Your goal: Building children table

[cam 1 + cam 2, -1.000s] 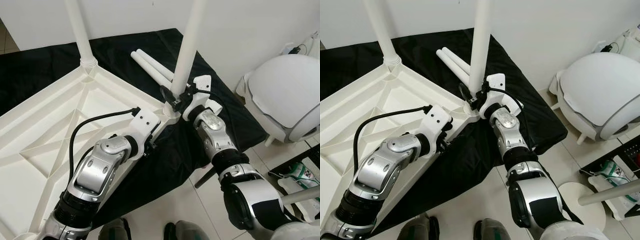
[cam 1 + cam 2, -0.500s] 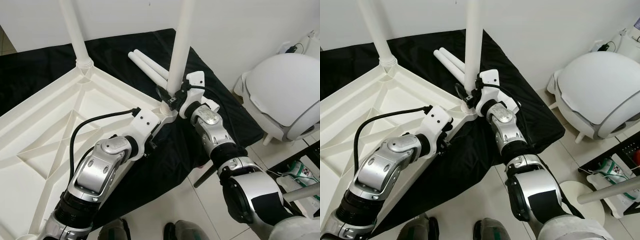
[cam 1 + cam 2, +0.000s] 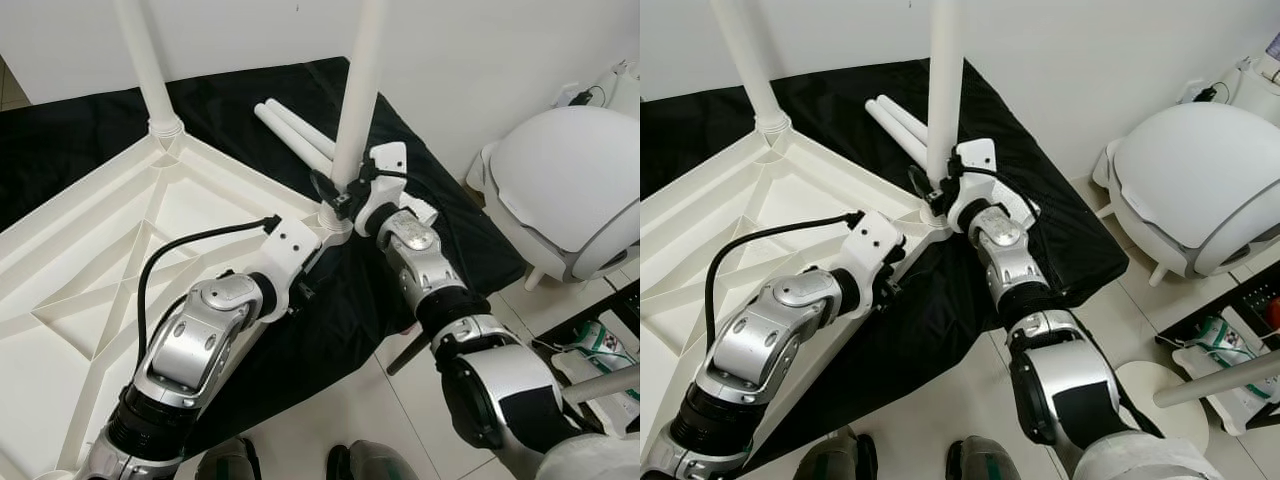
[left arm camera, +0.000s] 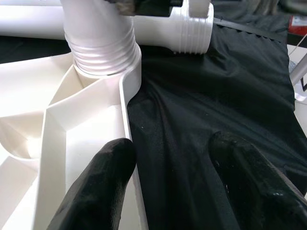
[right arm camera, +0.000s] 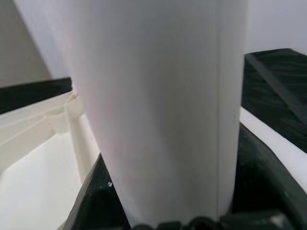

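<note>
On a black cloth (image 3: pixel 240 110) spread over a table lies the white plastic children's table top (image 3: pixel 90 270), turned underside up with its ribbed bracing showing. 2 white legs already stand upright in its corner sockets: the far leg (image 3: pixel 145 65) at the back corner, and the near leg (image 3: pixel 358 95) at the corner closest to the robot's right arm. 2 spare legs (image 3: pixel 295 135) lie side by side on the cloth just behind that corner.

The right pincer (image 3: pixel 345 195) is clamped on the near leg low down, just above its threaded socket; in the right wrist view the leg (image 5: pixel 158 105) sits snug between the 2 black fingers (image 5: pixel 254 182).

The left pincer (image 4: pixel 168 177) rests at the table top's edge near the same corner, its fingers (image 4: pixel 100 182) apart, 1 over the white rim and the other over the cloth, gripping nothing. The threaded base of the near leg (image 4: pixel 103 48) shows just ahead of it.

A rounded white appliance (image 3: pixel 565 185) sits on the floor to the right, close to the cloth.
</note>
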You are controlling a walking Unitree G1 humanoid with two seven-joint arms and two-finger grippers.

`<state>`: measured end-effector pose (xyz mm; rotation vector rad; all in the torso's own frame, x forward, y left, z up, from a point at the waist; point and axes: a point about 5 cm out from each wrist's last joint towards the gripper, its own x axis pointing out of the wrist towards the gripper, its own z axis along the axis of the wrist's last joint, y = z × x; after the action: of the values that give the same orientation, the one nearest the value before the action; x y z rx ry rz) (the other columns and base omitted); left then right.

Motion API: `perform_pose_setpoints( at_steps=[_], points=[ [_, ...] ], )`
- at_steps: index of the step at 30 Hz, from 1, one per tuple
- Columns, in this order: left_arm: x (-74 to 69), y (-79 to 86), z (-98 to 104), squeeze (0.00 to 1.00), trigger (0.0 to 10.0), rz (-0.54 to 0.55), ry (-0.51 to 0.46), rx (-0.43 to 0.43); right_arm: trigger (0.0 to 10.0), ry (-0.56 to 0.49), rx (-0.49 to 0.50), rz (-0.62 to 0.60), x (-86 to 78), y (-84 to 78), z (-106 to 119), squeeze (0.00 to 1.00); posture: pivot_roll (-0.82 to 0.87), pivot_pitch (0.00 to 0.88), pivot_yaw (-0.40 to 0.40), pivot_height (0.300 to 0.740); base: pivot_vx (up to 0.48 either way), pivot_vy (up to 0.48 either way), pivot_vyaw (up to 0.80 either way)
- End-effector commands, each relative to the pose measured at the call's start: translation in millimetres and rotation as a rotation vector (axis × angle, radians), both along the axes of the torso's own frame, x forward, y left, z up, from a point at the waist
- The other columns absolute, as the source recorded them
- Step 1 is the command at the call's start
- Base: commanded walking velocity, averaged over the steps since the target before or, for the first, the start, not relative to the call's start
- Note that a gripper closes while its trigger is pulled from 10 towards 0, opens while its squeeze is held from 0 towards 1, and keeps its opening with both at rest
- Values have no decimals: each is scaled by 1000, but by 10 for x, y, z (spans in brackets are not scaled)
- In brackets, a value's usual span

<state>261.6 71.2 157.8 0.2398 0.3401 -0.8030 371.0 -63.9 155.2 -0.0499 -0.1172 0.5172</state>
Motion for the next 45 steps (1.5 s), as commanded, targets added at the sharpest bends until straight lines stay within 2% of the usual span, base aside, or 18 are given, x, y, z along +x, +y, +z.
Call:
perform_pose_setpoints(
  at_steps=[1,14,15,27,30,34,39,45],
  points=[
    [10,23,-11,0,10000,62,-11,19,10000,236,-55,-33,-147,-43,-544,0,14,85,-36,740,0,0,0],
    [25,10,-11,0,10000,63,-12,16,10000,190,7,-142,-143,144,-429,0,13,79,-40,740,0,0,0],
    [25,5,-10,0,10000,63,-13,14,10000,187,8,-180,-149,220,-411,0,14,80,-43,740,0,0,0],
    [22,-2,-3,0,10000,67,-16,10,10000,140,2,-333,-186,365,-368,0,19,78,-51,740,0,0,0],
    [20,-1,-5,0,10000,67,-16,10,10000,132,38,-395,-204,397,-340,0,20,75,-51,740,0,0,0],
    [22,-6,3,0,10000,68,-18,8,10000,108,67,-381,-235,499,-282,0,20,75,-52,740,0,0,0],
    [26,-9,1,0,10000,69,-20,7,10000,112,63,-372,-232,485,-299,0,19,72,-56,740,0,0,0],
    [34,-5,6,0,10000,71,-21,7,10000,111,64,-398,-194,350,-313,0,16,68,-54,740,0,0,0]
  ],
)
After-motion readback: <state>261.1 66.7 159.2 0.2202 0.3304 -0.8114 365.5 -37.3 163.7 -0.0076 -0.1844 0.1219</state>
